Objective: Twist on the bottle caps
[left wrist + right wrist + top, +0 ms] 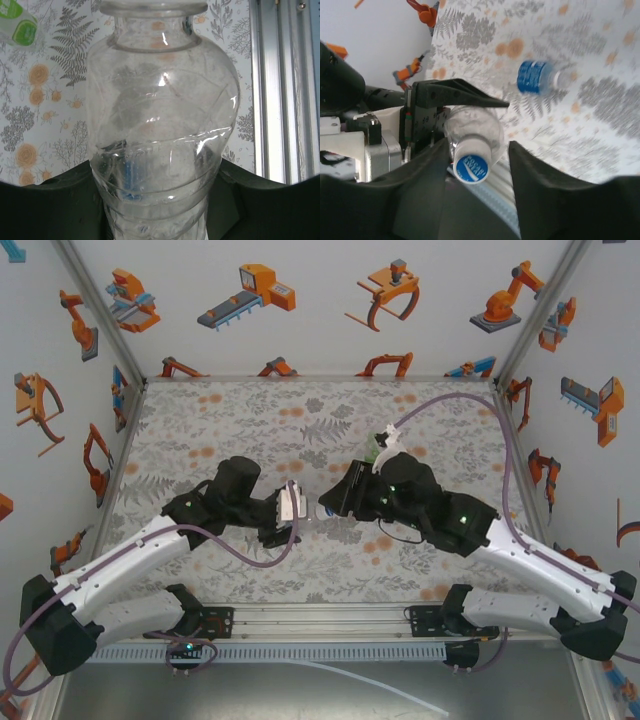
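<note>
Enclosure with white walls covered in robot cartoons; floral-print bench (200,420).

**Top view:** the left pincer (292,508) and right pincer (335,502) meet nose to nose mid-bench. What sits between them is the clear bottle. The green bottle (383,445) is just behind the right pincer, on its far side.

**Left wrist:** the left pincer is clamped on the lower body of the clear bottle (160,115), with a dark finger on either side and the neck pointing straight away from it. The green bottle is lying off to the far left, well apart.

**Right wrist:**
- The cap (471,167) is white with a blue printed top. It sits on the clear bottle's neck, between the right pincer's fingers (432,190).
- The jaws are parted, with a visible gap on one side of the cap, so nothing is gripped.
- I can't tell how far the cap is threaded on.
- The blue-label bottle (540,77) is lying on the bench beyond the pincer, apart from it and uncapped as far as I can see.

**Handling, my read:**
- The bottle is empty, thin-walled and light, and it will dent and twist if squeezed hard. The surface is glossy, so it may slip under torque.
- The ribbed lower body is the stiffest place to hold it, and that is where the left pincer has it.
- The cap is small and rigid. Take it across its full width on the skirt, with the pads square to it. An off-centre pinch would likely pop it out or cross-thread it.
</note>
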Action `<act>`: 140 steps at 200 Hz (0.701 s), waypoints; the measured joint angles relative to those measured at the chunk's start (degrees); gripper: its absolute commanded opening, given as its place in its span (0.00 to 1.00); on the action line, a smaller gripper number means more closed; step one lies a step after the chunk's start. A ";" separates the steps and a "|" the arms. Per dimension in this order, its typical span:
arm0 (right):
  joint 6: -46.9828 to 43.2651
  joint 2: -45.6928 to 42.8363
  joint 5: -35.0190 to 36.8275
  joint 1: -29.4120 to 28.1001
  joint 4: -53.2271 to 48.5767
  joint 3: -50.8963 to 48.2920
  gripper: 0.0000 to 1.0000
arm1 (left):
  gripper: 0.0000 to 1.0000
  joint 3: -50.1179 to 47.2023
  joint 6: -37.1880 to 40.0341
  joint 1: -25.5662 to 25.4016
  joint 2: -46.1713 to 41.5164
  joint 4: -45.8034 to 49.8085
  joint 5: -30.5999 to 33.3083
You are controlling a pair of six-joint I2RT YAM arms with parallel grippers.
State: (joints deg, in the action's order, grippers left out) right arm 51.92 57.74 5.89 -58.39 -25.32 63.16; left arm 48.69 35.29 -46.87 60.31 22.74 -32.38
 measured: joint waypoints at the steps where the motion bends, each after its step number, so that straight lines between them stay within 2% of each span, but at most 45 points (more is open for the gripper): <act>1: -0.46 -0.02 -0.02 0.02 0.02 0.04 0.52 | 0.00 0.02 0.02 -0.02 0.00 0.00 -0.02; 31: -19.45 -2.34 -3.93 0.09 0.72 1.68 0.53 | 0.00 1.29 1.07 -0.02 0.24 1.05 -1.99; 86: -57.55 -3.10 -22.91 0.09 -2.99 4.76 0.54 | 0.00 2.80 2.40 -0.02 0.52 3.32 -6.86; 110: -66.97 -2.14 -25.77 0.09 -4.83 4.98 0.54 | 0.00 2.97 2.62 -0.02 0.61 4.39 -8.31; 140: -72.57 -0.39 -27.87 0.09 -5.33 4.98 0.51 | 0.00 2.97 2.62 -0.02 0.63 5.25 -9.33</act>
State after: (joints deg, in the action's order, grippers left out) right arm -20.64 57.34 -21.98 -58.30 -30.65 68.14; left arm 51.66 37.91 -46.89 60.95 27.99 -41.71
